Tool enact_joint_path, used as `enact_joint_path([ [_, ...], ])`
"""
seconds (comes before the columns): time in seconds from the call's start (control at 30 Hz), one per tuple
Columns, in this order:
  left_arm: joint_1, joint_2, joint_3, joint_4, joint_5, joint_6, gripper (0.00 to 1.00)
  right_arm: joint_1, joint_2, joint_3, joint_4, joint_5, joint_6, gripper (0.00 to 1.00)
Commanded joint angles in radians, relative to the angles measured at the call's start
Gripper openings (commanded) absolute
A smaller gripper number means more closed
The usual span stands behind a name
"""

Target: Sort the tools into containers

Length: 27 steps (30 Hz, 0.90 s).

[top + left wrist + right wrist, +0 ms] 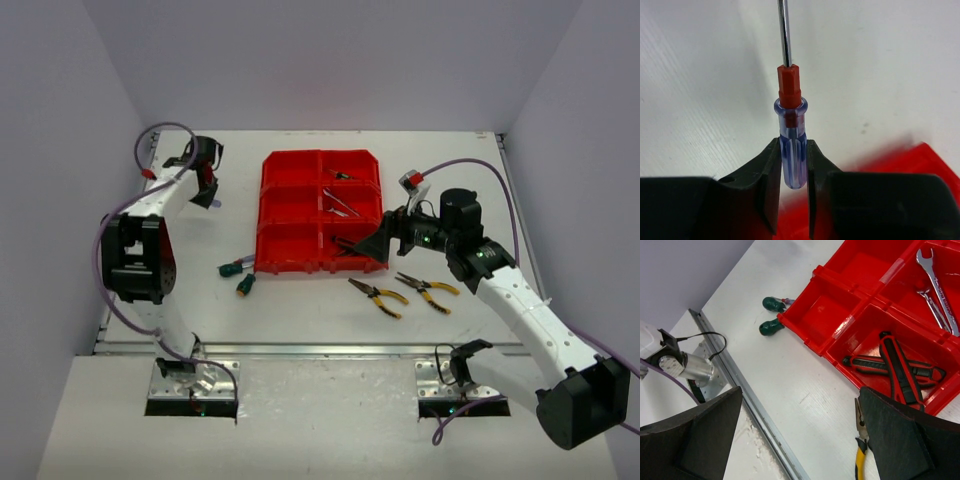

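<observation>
My left gripper (792,146) is shut on the blue handle of a screwdriver (791,125) with a red collar and a steel shaft pointing away. In the top view this gripper (207,192) is left of the red bin (268,215). My right gripper (365,246) is open and empty over the bin's near right corner. Red/black utility knives (895,365) lie in the near right compartment and silver wrenches (935,285) in the compartment behind it. Two green screwdrivers (238,275) lie left of the bin's near corner. Two yellow pliers (400,292) lie on the table in front of it.
A metal rail (300,348) runs along the table's near edge, and it also shows in the right wrist view (755,415). Grey walls close the left, right and back. One yellow pliers' nose (860,427) shows beside my right finger (900,440).
</observation>
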Motion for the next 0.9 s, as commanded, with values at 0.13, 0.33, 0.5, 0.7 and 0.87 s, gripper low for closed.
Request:
enact_joint_path([
  [0.13,-0.166,-0.155,-0.026,0.579,0.125,0.477,0.00,0.004,-0.009,0.020,-0.012,0.076,-0.050,0.99],
  [0.33,-0.282,0.069,0.259,0.389,-0.026,0.204,0.00,0.004,-0.011,0.001,-0.011,0.097,-0.053,0.99],
  [0.5,-0.344,0.258,0.462,0.283,-0.119,0.046,0.00,0.004,-0.014,0.001,-0.019,0.111,-0.062,0.99],
  [0.7,-0.377,0.350,0.510,0.233,-0.118,-0.056,0.00,0.004,-0.017,-0.001,-0.020,0.116,-0.065,0.99],
  [0.87,-0.389,0.397,0.495,0.275,-0.064,-0.079,0.00,0.004,-0.025,-0.006,-0.023,0.128,-0.070,0.99],
])
